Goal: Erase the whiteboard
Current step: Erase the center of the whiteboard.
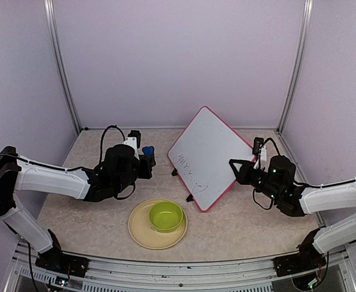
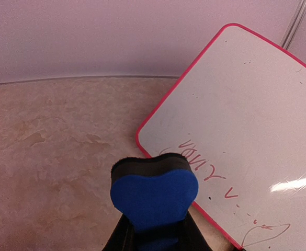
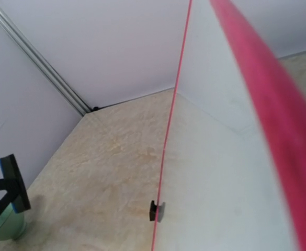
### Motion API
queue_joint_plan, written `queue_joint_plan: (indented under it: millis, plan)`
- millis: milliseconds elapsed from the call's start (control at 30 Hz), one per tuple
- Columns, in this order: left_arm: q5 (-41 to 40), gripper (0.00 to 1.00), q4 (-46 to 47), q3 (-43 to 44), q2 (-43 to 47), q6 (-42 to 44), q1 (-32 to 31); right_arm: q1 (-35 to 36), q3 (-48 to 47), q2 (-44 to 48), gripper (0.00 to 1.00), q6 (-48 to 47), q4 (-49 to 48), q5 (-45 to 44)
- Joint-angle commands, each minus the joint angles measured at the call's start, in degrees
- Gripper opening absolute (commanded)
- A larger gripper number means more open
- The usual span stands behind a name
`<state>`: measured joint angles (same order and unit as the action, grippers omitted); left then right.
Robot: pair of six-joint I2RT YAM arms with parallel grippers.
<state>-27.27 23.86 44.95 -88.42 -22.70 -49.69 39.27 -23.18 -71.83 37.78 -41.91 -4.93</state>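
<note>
The whiteboard (image 1: 205, 155) has a pink-red frame and stands tilted on two black feet, with red handwriting along its lower left part. It also shows in the left wrist view (image 2: 247, 115), and edge-on in the right wrist view (image 3: 221, 172). My left gripper (image 1: 148, 159) is shut on a blue eraser (image 2: 154, 198) with a black felt side, held just left of the board's lower left corner and apart from it. My right gripper (image 1: 233, 171) is closed on the board's right edge. Neither of its fingers shows in the right wrist view.
A beige plate (image 1: 142, 234) holding a green bowl (image 1: 166, 216) lies in front of the board, between the arms. The walls and metal corner posts (image 1: 64, 73) enclose the table on three sides.
</note>
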Motion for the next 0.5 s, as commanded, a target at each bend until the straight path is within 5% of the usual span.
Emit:
queue_joint_plan:
  millis: [0,467]
  plan:
    - [-0.6,0.01,1.3,-0.5,1.6,0.7,0.7,0.5,-0.9,1.0,0.0,-1.9,-6.0,2.2]
    - [1.0,0.01,1.8,0.4,0.3,0.8,1.1,-1.2,-5.9,9.0,0.0,-19.2,6.8,2.0]
